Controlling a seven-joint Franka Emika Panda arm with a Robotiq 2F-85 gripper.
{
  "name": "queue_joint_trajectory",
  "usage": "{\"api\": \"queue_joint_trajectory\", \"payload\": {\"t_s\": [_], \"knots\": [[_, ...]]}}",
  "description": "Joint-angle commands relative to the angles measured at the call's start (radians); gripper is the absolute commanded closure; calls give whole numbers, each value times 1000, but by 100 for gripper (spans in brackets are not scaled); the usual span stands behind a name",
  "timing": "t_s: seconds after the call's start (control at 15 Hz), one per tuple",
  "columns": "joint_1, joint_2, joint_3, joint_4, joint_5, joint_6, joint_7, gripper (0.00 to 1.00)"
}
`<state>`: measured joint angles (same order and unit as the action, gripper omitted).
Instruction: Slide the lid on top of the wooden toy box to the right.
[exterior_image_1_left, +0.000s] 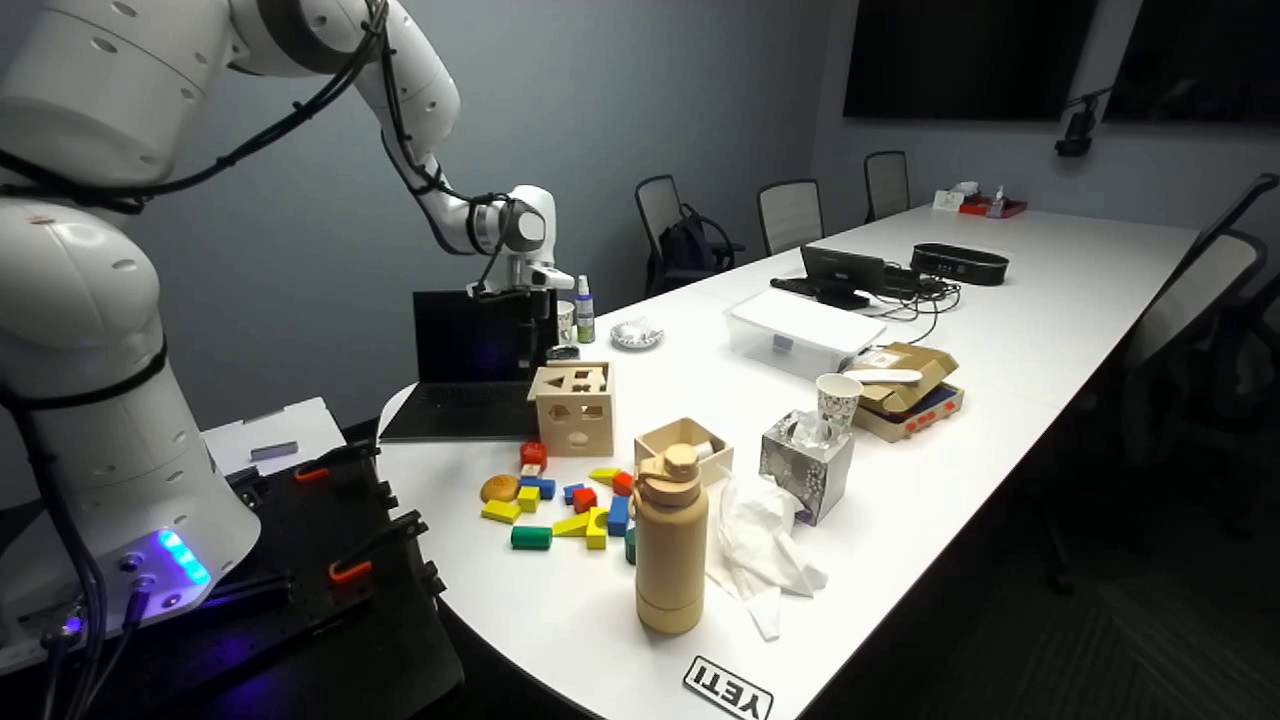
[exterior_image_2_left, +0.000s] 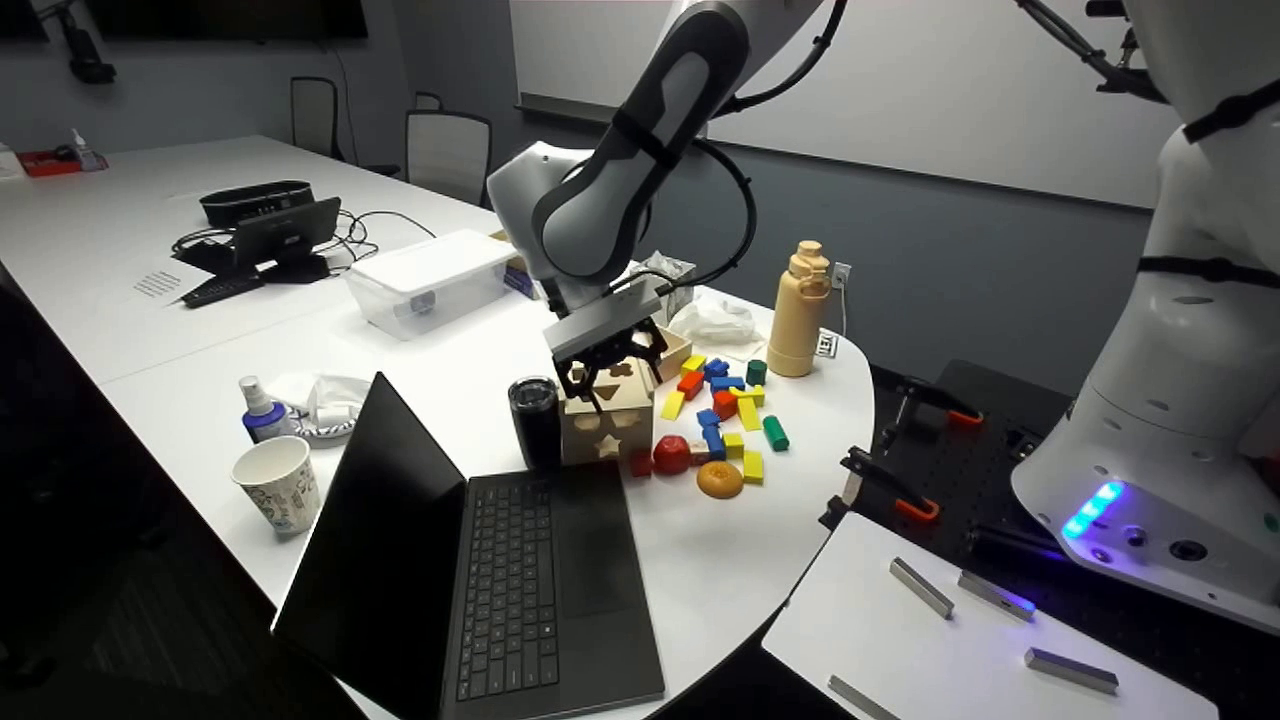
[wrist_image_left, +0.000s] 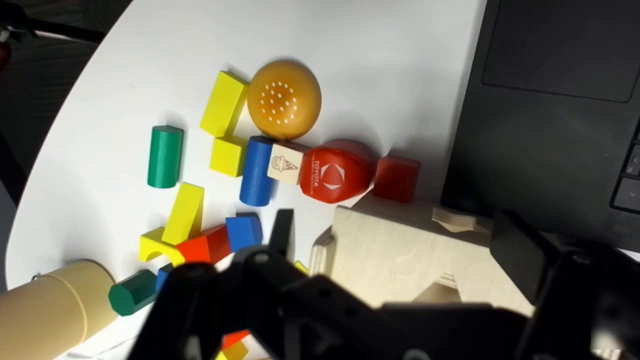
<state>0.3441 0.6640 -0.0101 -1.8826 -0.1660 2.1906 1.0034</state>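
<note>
White tabletop (wrist_image_left: 400, 60) carries wooden shape-sorter box (exterior_image_1_left: 576, 424). Gripper (wrist_image_left: 398, 235) spread wide over its lid (wrist_image_left: 390, 262); we should pinch squarely, slide level.

lid (exterior_image_1_left: 571, 381) on toy box (exterior_image_1_left: 577, 425), between tumbler (exterior_image_2_left: 537, 425) and blocks (exterior_image_2_left: 724, 404)

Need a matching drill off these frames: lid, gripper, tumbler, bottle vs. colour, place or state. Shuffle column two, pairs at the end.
Column one
1. lid
2. gripper
3. tumbler
4. bottle

Column two
A. black, standing beside the toy box
B. jaws open
C. tan, standing upright
D. pale wood, on top of the toy box

Pairs: 1-D, 2-B, 3-A, 4-C
</note>
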Motion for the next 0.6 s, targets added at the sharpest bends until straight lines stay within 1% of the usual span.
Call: {"api": "queue_joint_trajectory", "payload": {"t_s": [0.0, 0.27, 0.53], "knots": [[-24, 13, 14, 18, 19, 2, -42, 0], [-50, 35, 30, 35, 53, 1, -117, 0], [-59, 58, 16, 57, 68, -16, -167, 0]]}}
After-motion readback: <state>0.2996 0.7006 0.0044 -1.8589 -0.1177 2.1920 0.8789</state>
